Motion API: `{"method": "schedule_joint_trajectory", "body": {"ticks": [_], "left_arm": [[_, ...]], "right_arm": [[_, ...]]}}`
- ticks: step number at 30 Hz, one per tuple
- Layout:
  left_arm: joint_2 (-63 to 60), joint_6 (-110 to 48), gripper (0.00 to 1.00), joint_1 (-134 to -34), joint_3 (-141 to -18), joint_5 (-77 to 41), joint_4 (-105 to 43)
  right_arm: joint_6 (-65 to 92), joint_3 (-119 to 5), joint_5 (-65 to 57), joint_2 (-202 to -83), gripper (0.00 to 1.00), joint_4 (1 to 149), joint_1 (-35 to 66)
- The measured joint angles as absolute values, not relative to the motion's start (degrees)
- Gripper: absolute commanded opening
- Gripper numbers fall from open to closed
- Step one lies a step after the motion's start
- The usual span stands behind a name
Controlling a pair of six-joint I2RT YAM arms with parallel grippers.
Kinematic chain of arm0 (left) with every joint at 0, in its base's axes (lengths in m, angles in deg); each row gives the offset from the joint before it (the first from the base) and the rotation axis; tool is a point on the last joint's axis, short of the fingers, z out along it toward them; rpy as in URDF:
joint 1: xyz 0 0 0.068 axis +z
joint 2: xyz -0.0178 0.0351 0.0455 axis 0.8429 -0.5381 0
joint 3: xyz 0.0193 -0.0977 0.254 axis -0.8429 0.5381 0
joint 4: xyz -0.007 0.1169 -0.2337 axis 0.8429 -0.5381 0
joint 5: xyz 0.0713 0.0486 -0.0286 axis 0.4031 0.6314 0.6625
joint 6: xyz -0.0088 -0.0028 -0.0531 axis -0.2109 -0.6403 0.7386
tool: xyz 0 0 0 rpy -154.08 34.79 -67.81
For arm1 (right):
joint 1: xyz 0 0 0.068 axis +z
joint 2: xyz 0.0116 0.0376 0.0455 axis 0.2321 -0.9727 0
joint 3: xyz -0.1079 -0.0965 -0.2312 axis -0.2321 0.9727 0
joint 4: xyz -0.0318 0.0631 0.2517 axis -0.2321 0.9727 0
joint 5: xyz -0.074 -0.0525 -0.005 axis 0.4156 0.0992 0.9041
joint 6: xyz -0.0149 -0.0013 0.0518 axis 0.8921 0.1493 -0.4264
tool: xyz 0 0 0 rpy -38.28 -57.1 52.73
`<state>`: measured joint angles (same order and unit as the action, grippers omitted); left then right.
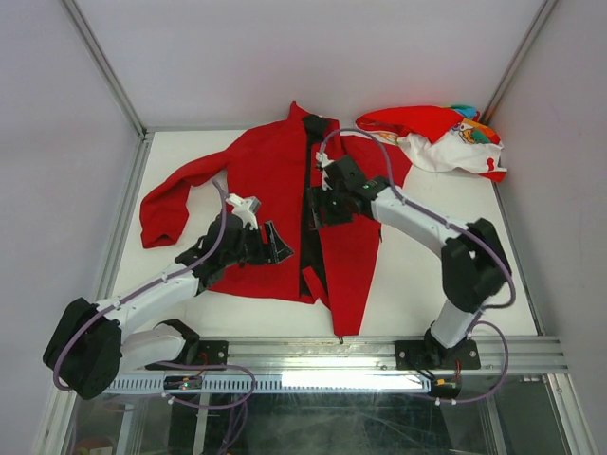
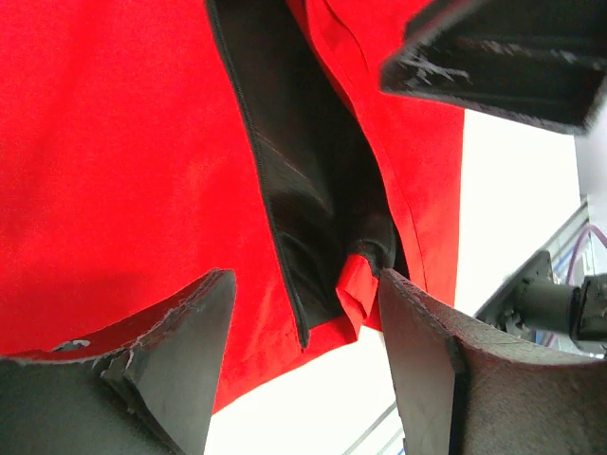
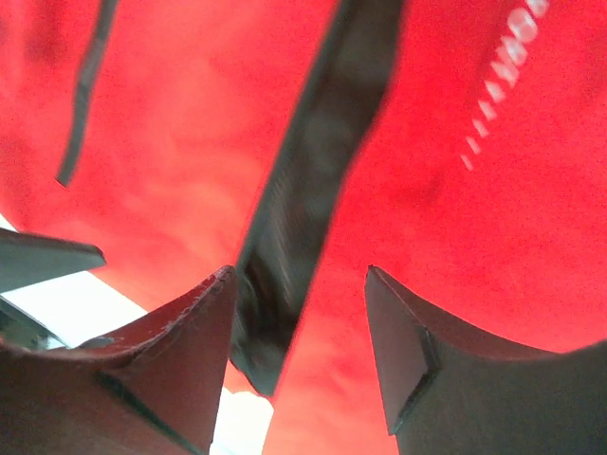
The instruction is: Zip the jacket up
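The red jacket (image 1: 266, 180) lies flat on the white table, collar at the far side, front open with a black lining strip (image 1: 310, 227) down the middle. My left gripper (image 1: 278, 245) is open and empty, low over the left panel near the hem. In the left wrist view its open gripper (image 2: 303, 277) frames the black lining edge (image 2: 303, 209) and the hem corner. My right gripper (image 1: 317, 205) is open and empty over the strip mid-chest. In the right wrist view its gripper (image 3: 299, 272) straddles the black strip (image 3: 313, 171), with white lettering (image 3: 498, 85) and a dark pocket zip (image 3: 83, 95) visible.
A smaller red-and-white garment with colourful print (image 1: 446, 140) lies bunched at the back right corner. A metal rail (image 1: 379, 353) runs along the near table edge. Pale enclosure walls stand close on the left, right and far sides.
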<state>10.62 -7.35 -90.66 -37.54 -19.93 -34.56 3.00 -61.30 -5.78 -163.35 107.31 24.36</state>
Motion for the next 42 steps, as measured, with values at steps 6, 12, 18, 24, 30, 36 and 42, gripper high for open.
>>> {"method": "schedule_joint_trajectory", "body": {"ticks": [6, 12, 18, 24, 30, 36, 42], "left_arm": [[4.76, -7.30, 0.64, -91.53, -38.81, -22.96, -33.10], [-5.06, -7.83, 0.61, -91.53, -41.56, -23.16, -31.04], [-9.58, -7.87, 0.61, -90.66, -41.06, -23.05, -29.49], [-8.53, -7.83, 0.61, -86.35, -38.46, -23.10, -26.32], [-4.82, -7.81, 0.61, -82.70, -35.62, -21.04, -26.58], [-0.42, -7.76, 0.62, -83.33, -35.51, -20.95, -29.36], [7.71, -7.76, 0.63, -86.44, -36.89, -20.28, -33.38]], "right_arm": [[0.84, -44.75, -0.55, -149.86, 0.64, 105.12, 20.23], [-1.22, -35.59, 1.61, -150.52, 0.64, 99.44, 14.39], [-1.20, -39.20, 1.17, -159.17, 0.63, 95.09, 10.87], [0.29, -55.66, 0.06, -172.94, 0.63, 93.52, 5.69], [4.57, -67.20, -0.16, -180.37, 0.67, 96.14, 3.13], [8.68, -61.95, 1.39, -174.08, 0.75, 100.80, 4.93], [10.72, -51.50, 5.87, -157.38, 0.77, 107.51, 8.79]]}}
